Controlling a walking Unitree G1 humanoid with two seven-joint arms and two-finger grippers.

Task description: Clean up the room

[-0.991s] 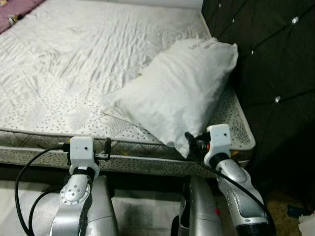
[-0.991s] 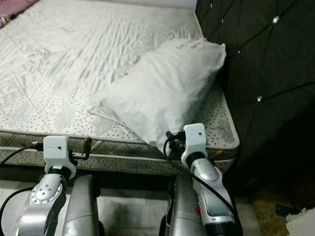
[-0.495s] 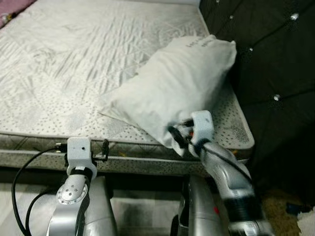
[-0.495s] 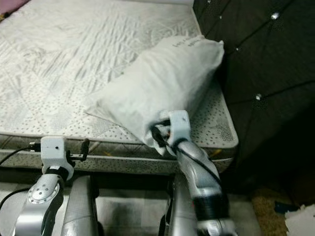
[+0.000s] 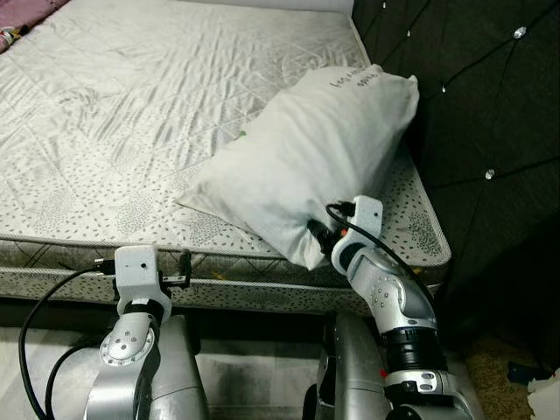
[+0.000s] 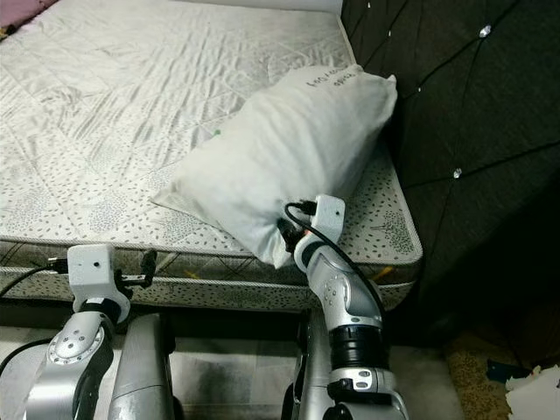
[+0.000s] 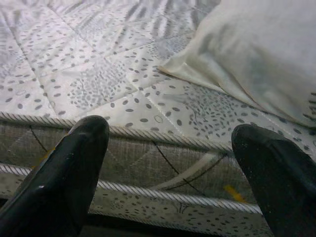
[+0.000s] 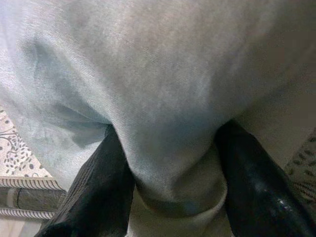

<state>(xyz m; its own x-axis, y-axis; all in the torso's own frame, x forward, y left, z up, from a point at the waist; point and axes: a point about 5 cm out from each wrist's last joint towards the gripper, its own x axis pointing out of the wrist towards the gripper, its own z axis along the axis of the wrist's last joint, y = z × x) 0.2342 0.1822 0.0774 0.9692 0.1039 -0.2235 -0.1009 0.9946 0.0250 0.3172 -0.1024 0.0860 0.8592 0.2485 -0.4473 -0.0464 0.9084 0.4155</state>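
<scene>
Right wrist view: right gripper (image 8: 170, 197) jaws pinching near corner of plump white fabric pillow (image 5: 311, 166); left gripper (image 7: 170, 168) jaws spread, idle; next, probably lifting it toward dark tufted headboard (image 5: 472, 105).

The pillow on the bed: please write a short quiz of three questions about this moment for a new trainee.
1. True or false: the right end effector has its fingers on both sides of a fold of the pillow.
2. Which end effector is open, near the mattress edge? A. left B. right
3. Fill in: the pillow leans against the dark tufted ____.

Key:
1. True.
2. A, the left end effector.
3. headboard.
</scene>
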